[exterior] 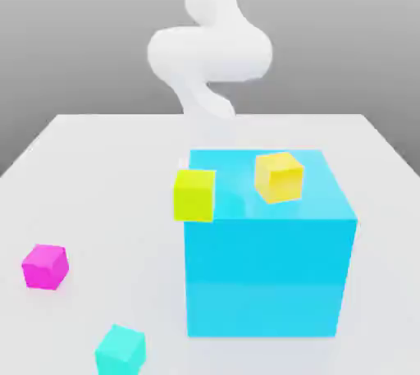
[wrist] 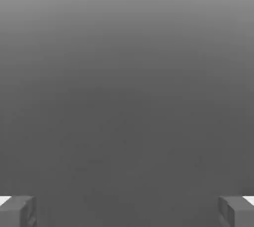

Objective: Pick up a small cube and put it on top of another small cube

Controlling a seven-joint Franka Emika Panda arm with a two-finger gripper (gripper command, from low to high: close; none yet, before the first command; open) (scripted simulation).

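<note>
The small magenta-pink cube point(exterior: 45, 267) rests on the white table point(exterior: 107, 168) at the exterior view's left, well apart from the big cyan block point(exterior: 267, 271). The white arm point(exterior: 209, 49) rises behind the block, far from the magenta cube. In the hand view my gripper point(wrist: 127, 212) is open; its grey fingertips point(wrist: 19, 212) stand wide apart with only plain grey background between them.
A yellow cube point(exterior: 279, 176) sits on top of the cyan block. A lime-yellow cube point(exterior: 194, 194) shows at the block's upper left edge. A small teal cube point(exterior: 120, 349) lies near the table's front edge, to the right of the magenta cube.
</note>
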